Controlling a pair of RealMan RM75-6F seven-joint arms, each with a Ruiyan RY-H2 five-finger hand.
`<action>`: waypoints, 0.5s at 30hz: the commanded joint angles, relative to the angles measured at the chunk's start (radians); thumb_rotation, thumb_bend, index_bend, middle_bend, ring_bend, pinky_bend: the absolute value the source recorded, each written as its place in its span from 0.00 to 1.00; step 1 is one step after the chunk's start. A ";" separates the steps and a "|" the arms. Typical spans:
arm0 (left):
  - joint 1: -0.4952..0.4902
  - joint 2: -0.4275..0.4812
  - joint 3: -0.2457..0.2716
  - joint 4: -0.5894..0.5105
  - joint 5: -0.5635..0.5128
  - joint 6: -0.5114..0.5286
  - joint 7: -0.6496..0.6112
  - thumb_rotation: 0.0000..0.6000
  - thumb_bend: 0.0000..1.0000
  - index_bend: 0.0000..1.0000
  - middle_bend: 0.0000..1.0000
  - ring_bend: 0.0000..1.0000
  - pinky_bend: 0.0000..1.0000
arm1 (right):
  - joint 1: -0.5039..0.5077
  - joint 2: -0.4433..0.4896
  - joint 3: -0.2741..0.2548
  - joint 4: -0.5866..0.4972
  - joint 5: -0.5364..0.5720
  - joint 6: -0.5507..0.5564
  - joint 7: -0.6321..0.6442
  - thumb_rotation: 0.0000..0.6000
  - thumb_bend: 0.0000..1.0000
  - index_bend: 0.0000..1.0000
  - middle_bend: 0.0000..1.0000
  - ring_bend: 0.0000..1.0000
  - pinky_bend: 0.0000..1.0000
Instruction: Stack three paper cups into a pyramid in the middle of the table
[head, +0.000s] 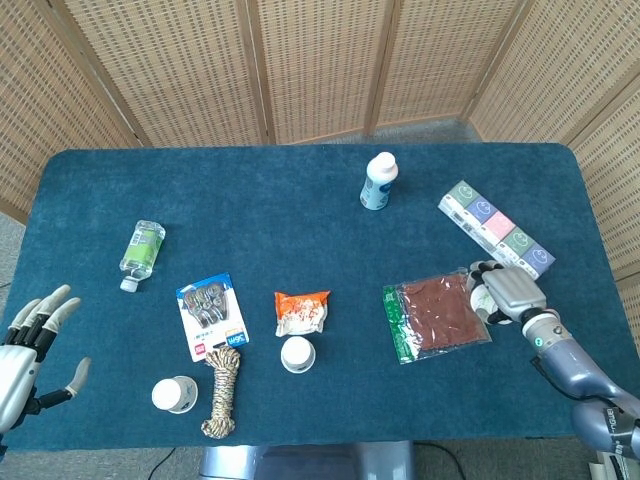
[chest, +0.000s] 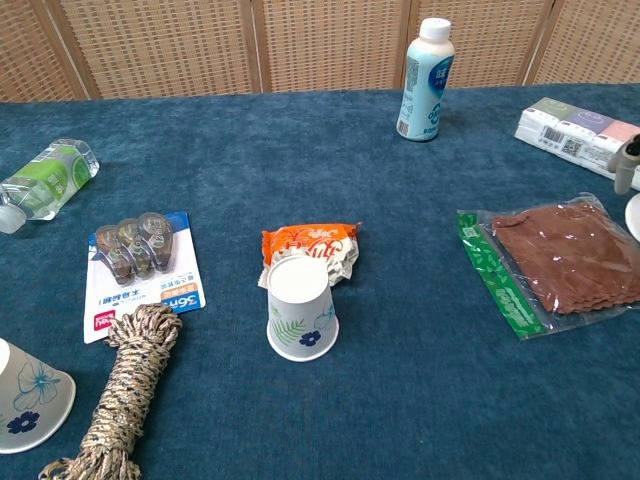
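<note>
One paper cup (head: 297, 353) stands upside down near the table's front middle, just below an orange snack packet; the chest view shows this cup (chest: 300, 310) with its white base up. A second paper cup (head: 173, 394) stands upside down at the front left, also seen as the cup (chest: 25, 400) at the chest view's left edge. My right hand (head: 505, 293) grips a third paper cup (head: 481, 301) at the right, over the edge of the brown pouch. Only a fingertip (chest: 630, 162) and a sliver of that cup (chest: 635, 218) show in the chest view. My left hand (head: 35, 345) hovers open off the table's front left corner.
A rope coil (head: 222, 390), a card of small items (head: 211, 313), the orange snack packet (head: 302, 310), a lying water bottle (head: 141, 250), a standing white bottle (head: 378, 181), a brown pouch (head: 435, 315) and a long box (head: 497, 227) are spread over the blue table (head: 300, 220).
</note>
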 joint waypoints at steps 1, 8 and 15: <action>-0.001 0.000 -0.001 0.000 -0.001 0.000 0.000 0.62 0.51 0.06 0.00 0.00 0.00 | 0.013 0.026 -0.002 -0.044 0.028 0.008 -0.054 1.00 0.39 0.34 0.21 0.18 0.68; -0.002 0.000 -0.002 0.000 -0.001 -0.001 0.000 0.62 0.51 0.06 0.00 0.00 0.00 | 0.057 0.077 -0.016 -0.154 0.114 -0.014 -0.170 1.00 0.39 0.33 0.21 0.20 0.69; -0.007 -0.005 -0.004 0.000 -0.004 -0.010 0.002 0.61 0.51 0.06 0.00 0.00 0.00 | 0.134 0.129 -0.044 -0.277 0.234 -0.048 -0.290 1.00 0.39 0.32 0.21 0.20 0.70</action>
